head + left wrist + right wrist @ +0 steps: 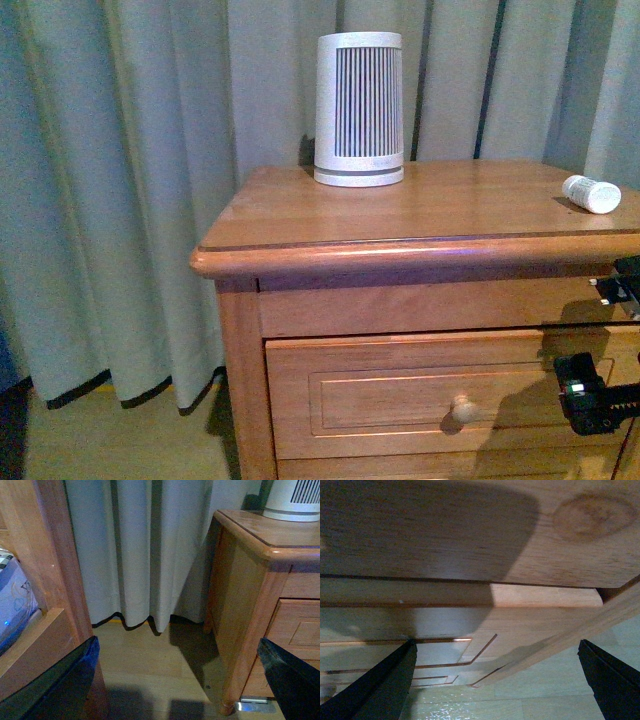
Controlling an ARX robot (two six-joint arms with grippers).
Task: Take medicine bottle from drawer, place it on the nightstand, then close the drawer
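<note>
Already the medicine bottle (591, 194) lies on its side at the nightstand's (420, 215) three o'clock edge; the drawer (440, 395) looks shut. Both pincers gape wide, empty.

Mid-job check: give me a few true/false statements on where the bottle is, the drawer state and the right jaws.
1. The medicine bottle lies on its side on the nightstand top. True.
2. The bottle touches the white slatted cylinder. False: they are well apart, the bottle near the top's right edge.
3. The upper drawer is pulled wide open. False: its front sits about flush with the cabinet.
4. The right gripper is at the drawer front, jaws apart, holding nothing. True.
5. The round knob is clamped by the jaws. False: it stands free.
</note>
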